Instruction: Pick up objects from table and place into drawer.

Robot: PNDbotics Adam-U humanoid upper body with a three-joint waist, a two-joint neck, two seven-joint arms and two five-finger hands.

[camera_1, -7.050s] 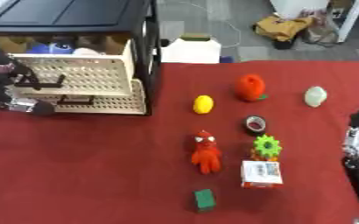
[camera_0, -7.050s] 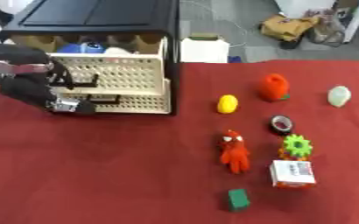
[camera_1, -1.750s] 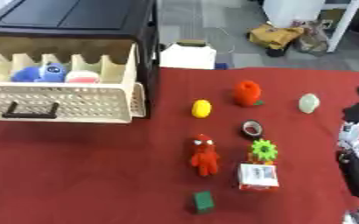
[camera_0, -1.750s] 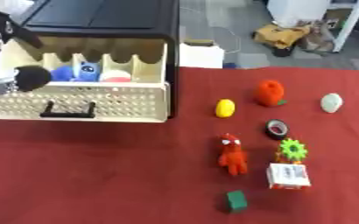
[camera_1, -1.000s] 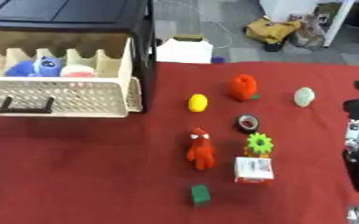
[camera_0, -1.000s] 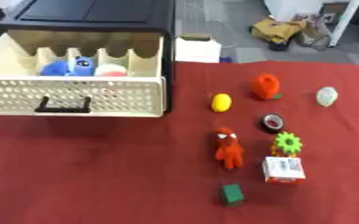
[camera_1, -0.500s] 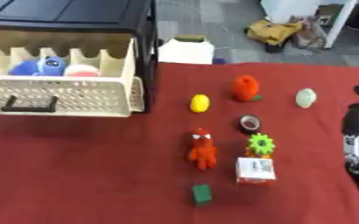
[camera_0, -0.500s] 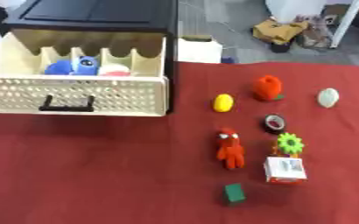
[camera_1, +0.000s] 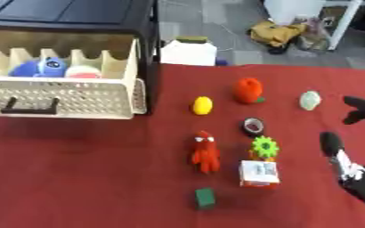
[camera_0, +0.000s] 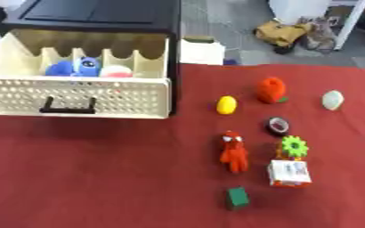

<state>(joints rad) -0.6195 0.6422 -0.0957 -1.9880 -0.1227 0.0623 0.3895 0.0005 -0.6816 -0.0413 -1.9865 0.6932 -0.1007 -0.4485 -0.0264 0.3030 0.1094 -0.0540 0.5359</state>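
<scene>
The cream perforated plastic drawer stood pulled out from the black cabinet, its black handle facing forward. Inside lay a blue plush toy and, just beside it, a white and pink rounded object; the left part of the drawer showed bare cream dividers.

On the red tablecloth to the right of the drawer, the loose things sat apart from one another, except the gear-shaped toy and the small box, which sat right against each other: a yellow lemon-shaped toy, an orange rounded toy with a green base, a pale green egg-shaped object, a small dark roll of tape, a green gear-shaped toy, a red figure toy, a small white and red box and a dark green cube. The box carried printing, too blurred to read.

The cloth in front of the drawer and along the near left edge lay bare.

The right hand hung over the cloth's right edge, fingers spread and holding nothing, near the egg-shaped object but apart from it. The left hand did not show.
</scene>
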